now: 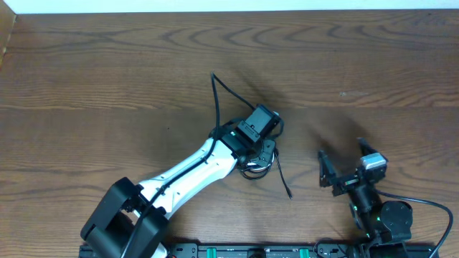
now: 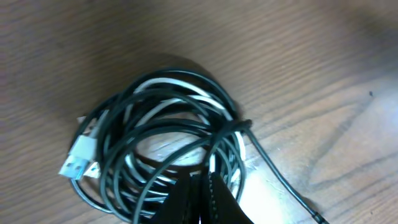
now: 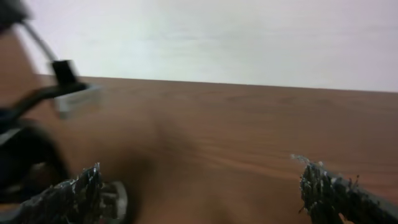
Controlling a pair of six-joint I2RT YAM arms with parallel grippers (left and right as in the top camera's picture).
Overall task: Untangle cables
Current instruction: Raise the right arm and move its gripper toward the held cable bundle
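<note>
A: Black and white cables [image 2: 227, 130] are found wound into one bundle, just ahead of the left gripper [image 2: 202, 196], which is pressed together. Whether a strand is pinched cannot be told.

B: Nothing is separated yet. The right gripper [image 3: 200, 171] is held spread, well aside.

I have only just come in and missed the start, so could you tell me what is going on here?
Two robot arms are set to untangle cables on a wooden table. The left arm reaches to the middle, and its left claw is shut at the near edge of the coiled cables, black cords wound with a white one. Whether it pinches a strand is unclear. The right claw is wide open off to the side, holding nothing. The coil is not yet untangled.
</note>
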